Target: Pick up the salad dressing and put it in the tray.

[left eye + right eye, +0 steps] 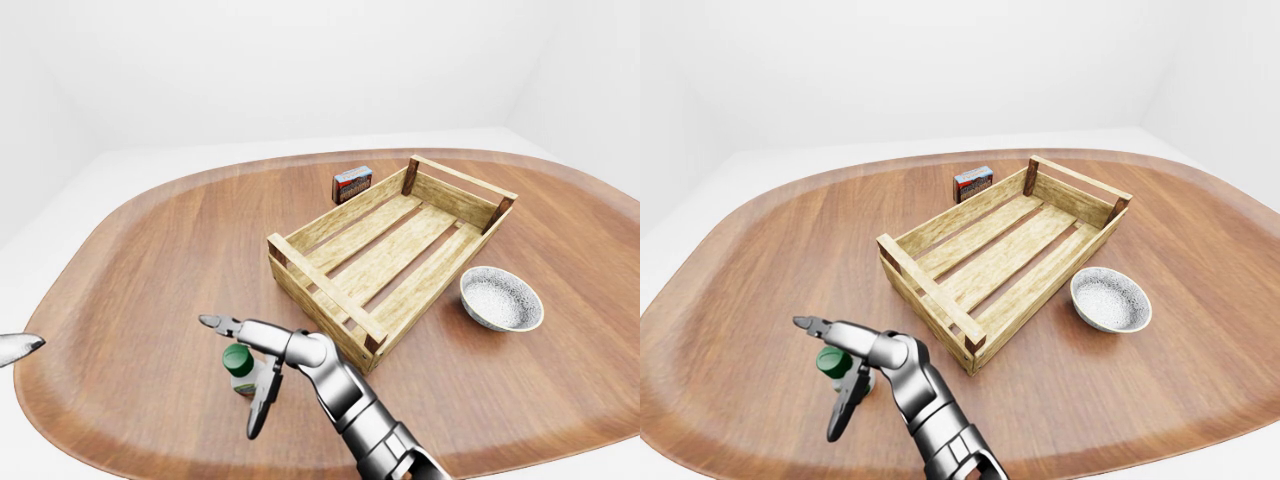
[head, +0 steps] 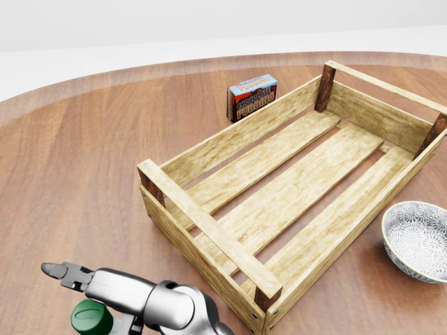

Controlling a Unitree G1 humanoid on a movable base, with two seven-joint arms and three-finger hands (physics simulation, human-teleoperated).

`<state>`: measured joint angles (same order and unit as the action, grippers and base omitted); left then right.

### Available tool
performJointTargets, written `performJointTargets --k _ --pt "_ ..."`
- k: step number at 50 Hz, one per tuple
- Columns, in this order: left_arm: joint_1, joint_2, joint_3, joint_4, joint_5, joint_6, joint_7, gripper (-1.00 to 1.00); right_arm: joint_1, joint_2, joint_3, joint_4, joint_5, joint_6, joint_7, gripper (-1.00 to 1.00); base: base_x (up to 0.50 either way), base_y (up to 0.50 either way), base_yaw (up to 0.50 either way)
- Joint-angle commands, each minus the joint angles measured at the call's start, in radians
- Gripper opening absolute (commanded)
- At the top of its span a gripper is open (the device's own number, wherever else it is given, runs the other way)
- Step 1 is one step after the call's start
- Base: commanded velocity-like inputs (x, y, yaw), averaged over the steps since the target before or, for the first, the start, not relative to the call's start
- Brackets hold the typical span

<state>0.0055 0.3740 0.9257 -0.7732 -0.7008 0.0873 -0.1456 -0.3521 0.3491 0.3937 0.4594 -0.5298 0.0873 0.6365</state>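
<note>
Head view close, downward – eye pair wider, sharing tray (image 1: 390,255).

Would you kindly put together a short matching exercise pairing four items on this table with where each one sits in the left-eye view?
Things:
1. salad dressing
2. pudding box
3. bowl
4. tray

Places:
A. right of the wooden crate, apart from it
B. middle of the table, slatted and nothing inside
C. lower left, between the open fingers of the right hand
D. just beyond the crate's upper-left long wall

Pairs: 1-C, 2-D, 3-A, 4-B
</note>
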Motion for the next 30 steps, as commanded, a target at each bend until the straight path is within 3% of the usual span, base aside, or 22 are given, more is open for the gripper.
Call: performJointTargets --k 1,30 --pt "0.001 -0.001 0.003 -0.003 -0.007 0.000 0.000 1.00 -0.019 0.000 -0.016 0.064 -0.039 0.000 0.026 1.00 0.00 0.00 0.00" --pt "0.004 -0.019 -0.023 -0.004 0.025 0.000 -0.015 1.00 -0.070 -0.033 -0.089 0.244 -0.068 0.000 -0.031 1.00 0.00 0.00 0.00"
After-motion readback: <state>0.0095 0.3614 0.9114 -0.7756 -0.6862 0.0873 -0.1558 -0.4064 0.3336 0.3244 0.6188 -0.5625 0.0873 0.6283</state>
